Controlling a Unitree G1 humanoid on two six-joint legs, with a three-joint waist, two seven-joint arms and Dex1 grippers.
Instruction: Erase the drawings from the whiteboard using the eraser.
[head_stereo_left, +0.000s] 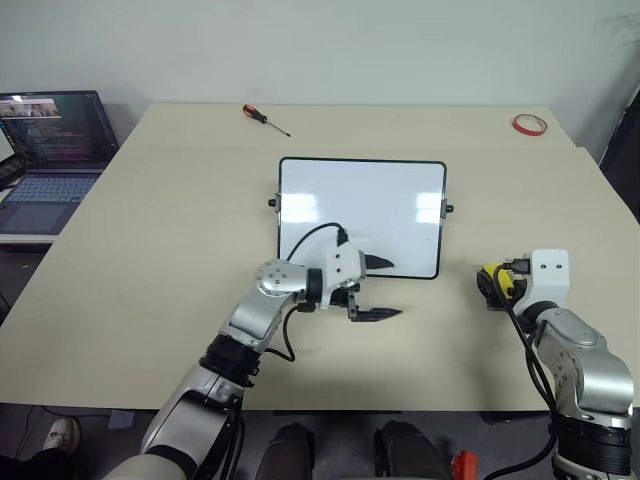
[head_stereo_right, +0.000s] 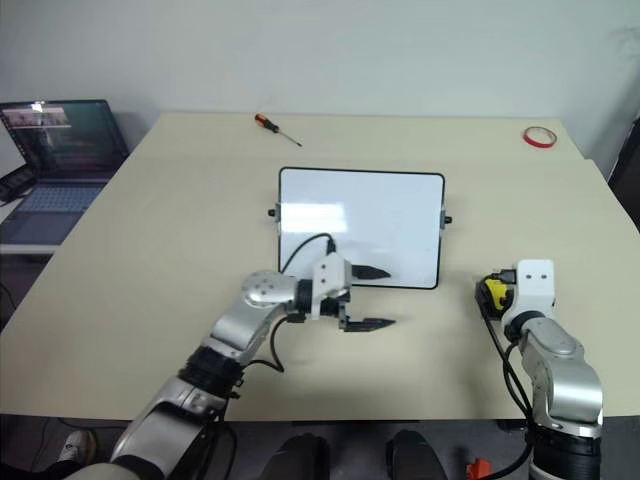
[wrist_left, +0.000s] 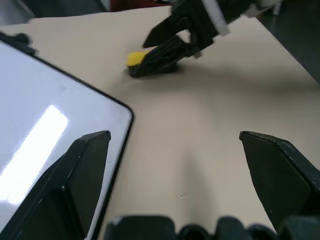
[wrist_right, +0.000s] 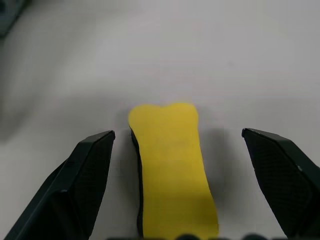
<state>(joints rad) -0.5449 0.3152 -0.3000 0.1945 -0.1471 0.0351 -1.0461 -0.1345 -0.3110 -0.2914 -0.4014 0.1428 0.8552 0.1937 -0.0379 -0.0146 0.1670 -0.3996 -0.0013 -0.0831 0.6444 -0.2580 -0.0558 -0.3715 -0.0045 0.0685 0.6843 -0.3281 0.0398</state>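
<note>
straddling the eraser (wrist_right: 172, 170) with my right gripper (wrist_right: 175, 150) fingers apart, beside the whiteboard (head_stereo_left: 360, 215); left gripper (head_stereo_left: 380, 290) also apart. judged light, soft-faced; grip its long sides.

On my screen, the whiteboard (head_stereo_left: 361, 217) lies flat in the middle of the tan table, a glossy white rectangle in a thin black frame with rounded corners and small black knobs on its two short sides; I make out no red marks on its face. The yellow eraser (wrist_right: 172, 170), dark beneath, rests on the tabletop right of the board, well apart from it.
</note>
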